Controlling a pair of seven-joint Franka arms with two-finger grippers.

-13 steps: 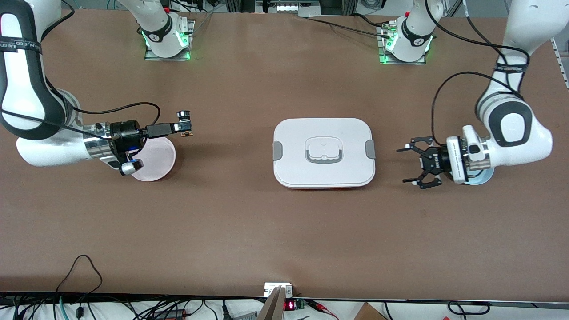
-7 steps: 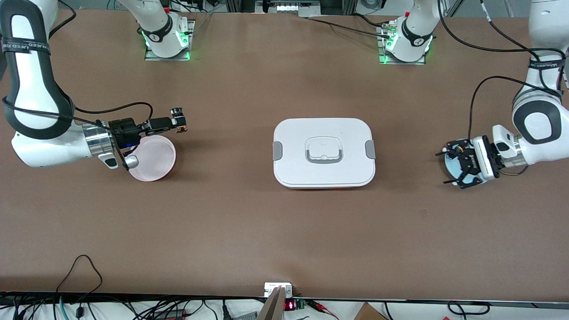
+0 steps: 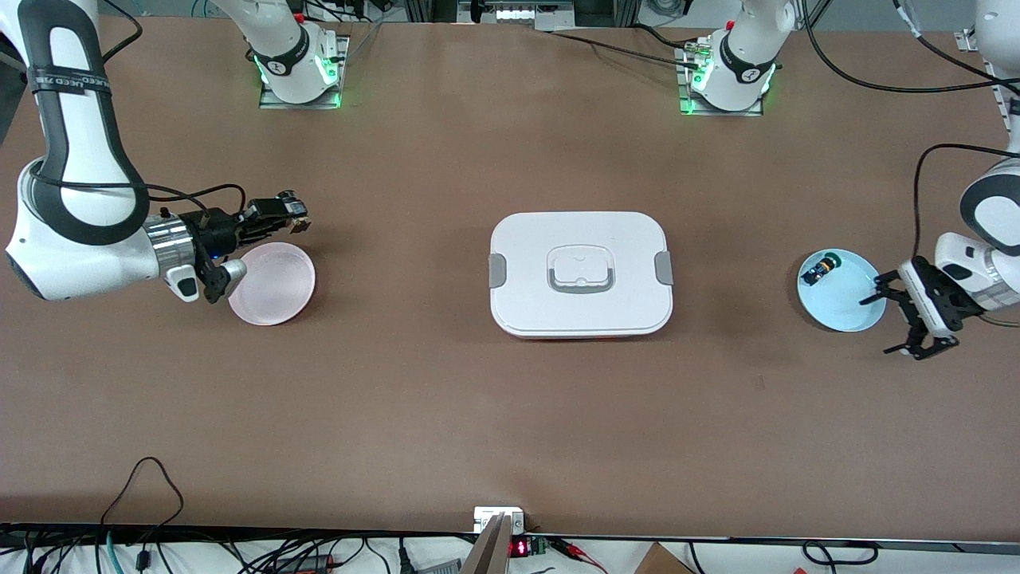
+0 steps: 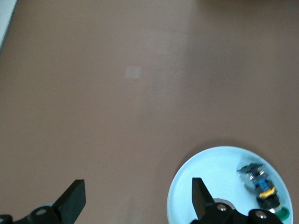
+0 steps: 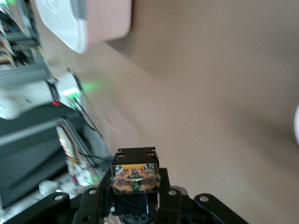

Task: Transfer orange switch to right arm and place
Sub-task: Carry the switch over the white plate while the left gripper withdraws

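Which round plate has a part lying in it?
The pale blue round plate at the left arm's end, holding a small blue-bodied switch; the pink round plate holds nothing.

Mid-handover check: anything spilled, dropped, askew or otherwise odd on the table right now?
Nothing stands out. The right gripper holds the orange switch in the air near the pink plate; the left gripper is open beside the blue plate.

High front camera faces both bases; 2 wrist cameras look close at the table [image 3: 446, 414].
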